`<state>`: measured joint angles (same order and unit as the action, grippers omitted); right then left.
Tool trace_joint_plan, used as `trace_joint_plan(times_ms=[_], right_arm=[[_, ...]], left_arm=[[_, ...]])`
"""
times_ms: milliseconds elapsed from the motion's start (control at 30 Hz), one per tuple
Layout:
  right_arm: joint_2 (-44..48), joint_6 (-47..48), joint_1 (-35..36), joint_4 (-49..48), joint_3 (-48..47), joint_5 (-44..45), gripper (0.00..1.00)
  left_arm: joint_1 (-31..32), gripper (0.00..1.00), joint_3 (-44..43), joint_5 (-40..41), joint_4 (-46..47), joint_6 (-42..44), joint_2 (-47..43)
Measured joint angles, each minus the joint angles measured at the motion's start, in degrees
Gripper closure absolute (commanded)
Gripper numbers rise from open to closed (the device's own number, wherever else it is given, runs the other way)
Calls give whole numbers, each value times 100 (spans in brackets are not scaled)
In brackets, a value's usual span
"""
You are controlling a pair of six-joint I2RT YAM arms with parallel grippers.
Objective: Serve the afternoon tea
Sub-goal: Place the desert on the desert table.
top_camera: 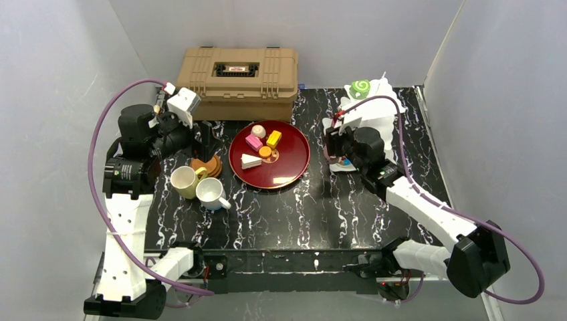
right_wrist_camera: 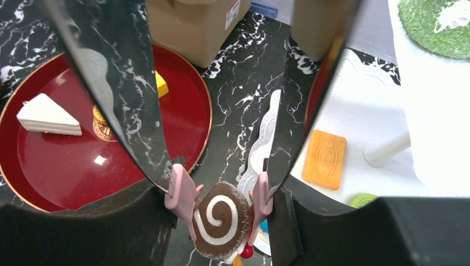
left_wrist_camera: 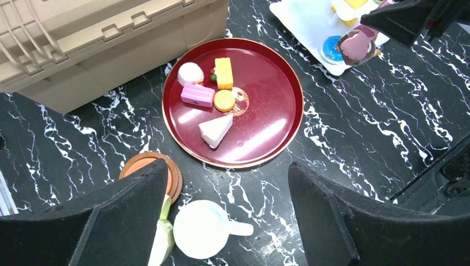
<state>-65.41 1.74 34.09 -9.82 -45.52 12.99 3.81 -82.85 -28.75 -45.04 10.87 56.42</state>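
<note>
Tongs (right_wrist_camera: 127, 94), clamped in the right claw (top_camera: 336, 144), pinch the brown swirl roll (right_wrist_camera: 219, 224) by its round sides between the red tray (right_wrist_camera: 66, 172) and the white stand (right_wrist_camera: 360, 116); it looks light, stiff and easy to slip, while the left claw (left_wrist_camera: 224, 191) stands spread above the counter (left_wrist_camera: 360, 138).

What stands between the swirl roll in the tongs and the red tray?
Nothing visible does. The swirl roll is held in the tongs just beside the red tray, with only bare table between them, and the tray's near side is bare.
</note>
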Motion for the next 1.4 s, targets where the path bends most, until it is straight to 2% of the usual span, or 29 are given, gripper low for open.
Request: trace_joint_plan(times_ms=[167, 367, 633, 1000, 1400], right_arm=[[199, -39, 0, 2, -26, -9, 51], [428, 153, 0, 90, -566, 227, 50], [778, 686, 2, 376, -1368, 1187, 48], [699, 1327, -26, 804, -2096, 2208, 44], [-247, 1392, -1158, 518, -2251, 2068, 44]], left_arm=[[0, 23, 0, -39, 0, 2, 0], [0, 23, 0, -66, 0, 4, -2], [0, 23, 48, -87, -4, 4, -39], [0, 23, 122, -127, -46, 24, -76], [0, 23, 129, -170, -52, 52, -79]])
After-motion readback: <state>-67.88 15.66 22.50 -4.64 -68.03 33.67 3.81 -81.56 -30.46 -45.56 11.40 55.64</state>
